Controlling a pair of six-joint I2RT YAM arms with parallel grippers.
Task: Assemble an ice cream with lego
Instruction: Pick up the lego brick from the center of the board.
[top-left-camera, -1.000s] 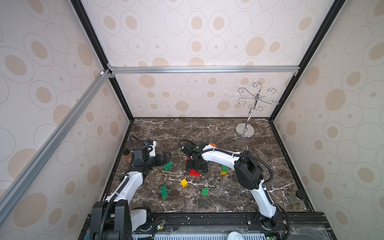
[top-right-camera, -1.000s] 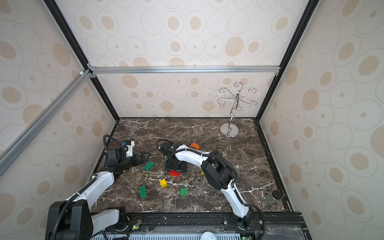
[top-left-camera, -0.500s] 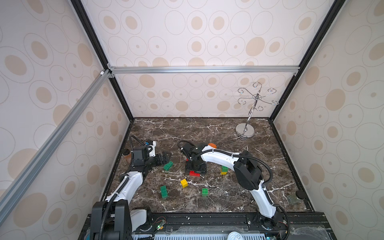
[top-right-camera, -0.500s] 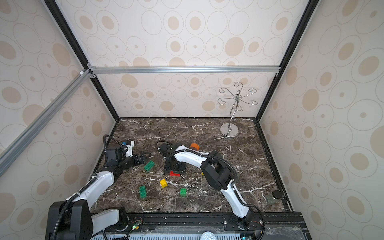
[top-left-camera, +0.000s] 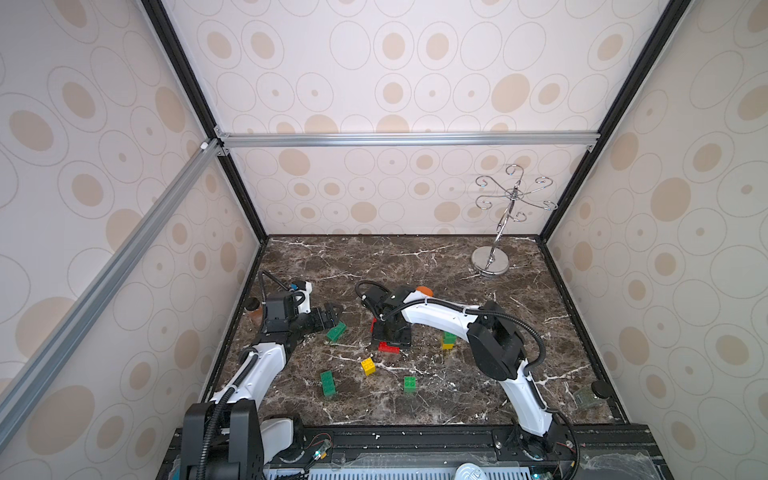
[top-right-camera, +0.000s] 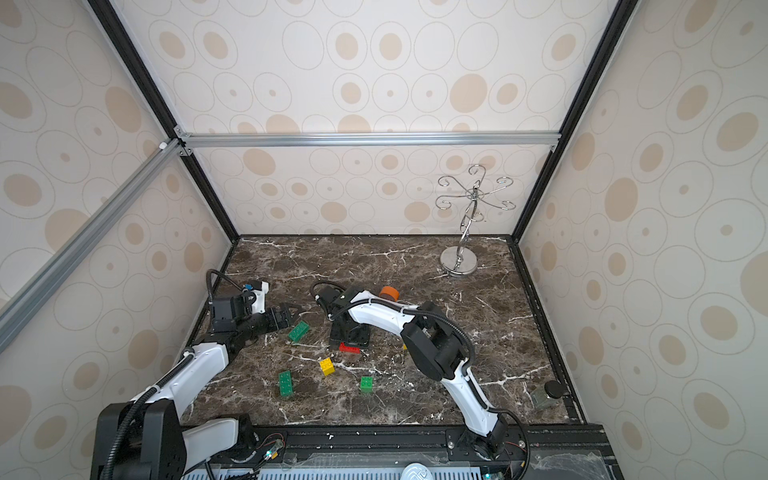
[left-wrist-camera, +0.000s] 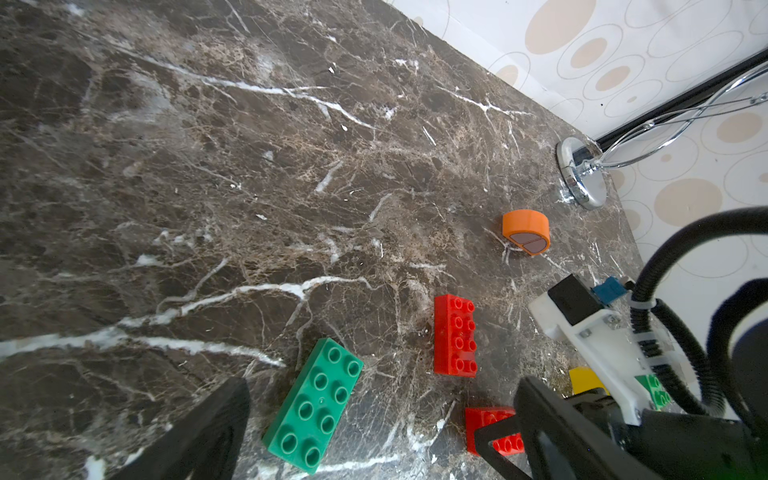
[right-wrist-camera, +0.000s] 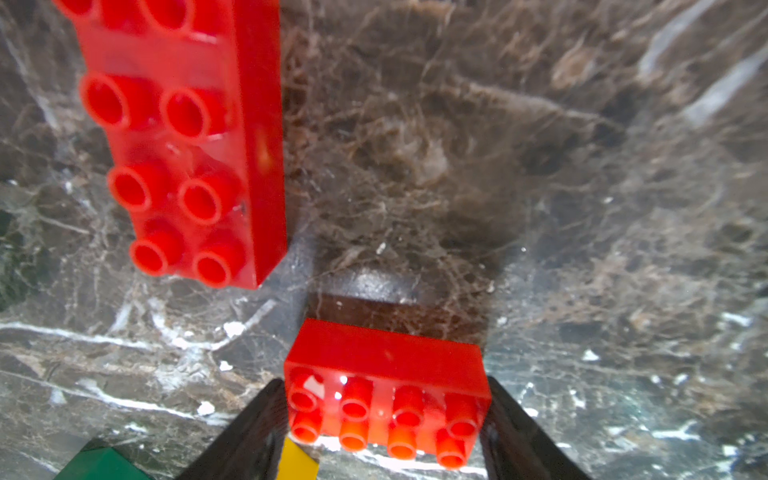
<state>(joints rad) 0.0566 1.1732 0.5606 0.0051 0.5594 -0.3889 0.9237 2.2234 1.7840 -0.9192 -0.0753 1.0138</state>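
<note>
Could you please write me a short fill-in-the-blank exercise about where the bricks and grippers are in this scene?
1. The jaws of the right gripper flank the ends of an oblong brick coloured ___.
2. The left gripper hovers wide ___ beside a green oblong brick.
3. The half-round piece lying nearest the chrome stand is ___.
4. That stand occupies the table's far ___ corner.
Missing words: red; open; orange; right.

We are in a robotics lab cell: patterned wall panels (top-left-camera: 415, 83) on a black-and-aluminium frame (top-left-camera: 407, 139) box in a marble-look surface (top-left-camera: 415, 266), with two robot arms (top-left-camera: 436, 316) mounted along the front rail (top-left-camera: 415, 434).
</note>
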